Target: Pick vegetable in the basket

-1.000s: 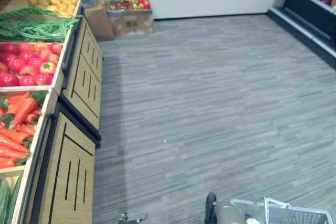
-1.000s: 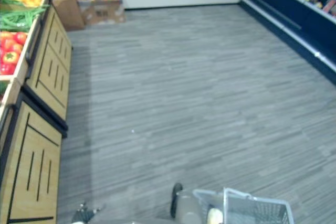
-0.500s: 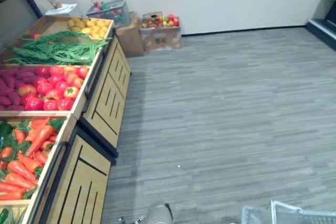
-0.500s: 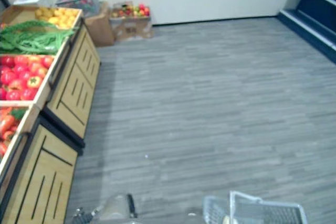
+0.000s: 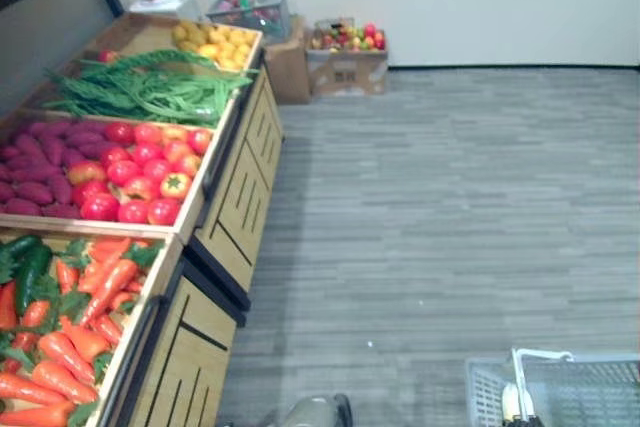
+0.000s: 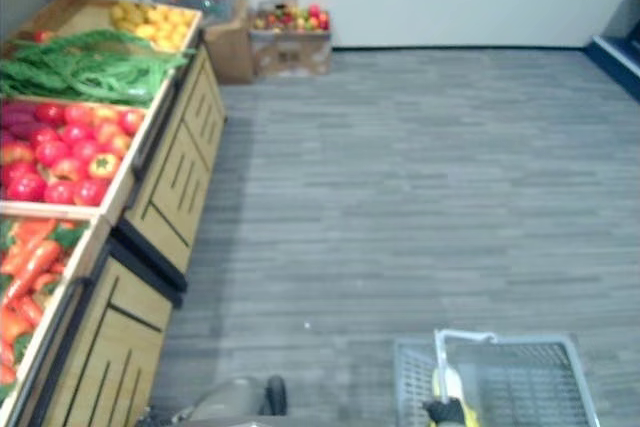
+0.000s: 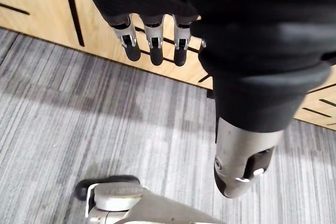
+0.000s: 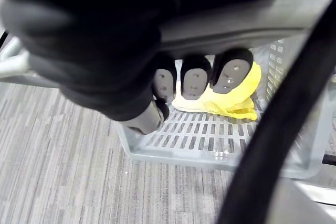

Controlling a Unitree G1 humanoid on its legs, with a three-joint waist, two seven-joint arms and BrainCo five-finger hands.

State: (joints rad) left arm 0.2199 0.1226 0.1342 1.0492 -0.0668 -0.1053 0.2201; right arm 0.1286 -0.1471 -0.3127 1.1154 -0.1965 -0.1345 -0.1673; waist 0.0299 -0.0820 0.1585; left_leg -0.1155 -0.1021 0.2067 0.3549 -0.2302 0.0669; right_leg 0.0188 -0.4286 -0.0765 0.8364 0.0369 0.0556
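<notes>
1. the right hand (image 8: 195, 82) has its fingers curled round the handle (image 8: 247, 22) of the grey basket (image 5: 490, 392), which hangs low on the robot's right over the carpet; a yellow item (image 8: 247, 90) lies on the basket's floor, just past those fingertips.
2. the left hand (image 7: 152, 45) holds nothing; its fingers are straight and relaxed, hanging beside the wooden front (image 7: 42, 19) of the produce stand, not touching it as far as i can tell.
3. the vegetables lie in the stand's crates on the robot's left: carrots (image 5: 90, 297) nearest, then tomatoes (image 5: 140, 162) beside purple roots (image 5: 50, 147), then green beans (image 5: 150, 92) further off.
4. the relation that matters: the carrots sit above the left hand and further to the robot's left, behind the crate's rim (image 5: 150, 297), so the fingers are below the produce and well apart from it; the basket is on the opposite side.
5. my judgement: the left hand is the nearer and the free one; it needs to rise over the rim before closing; the carrots lie at mixed angles, many with the long axis slanting across the crate, so the grasp should cross one of them.
</notes>
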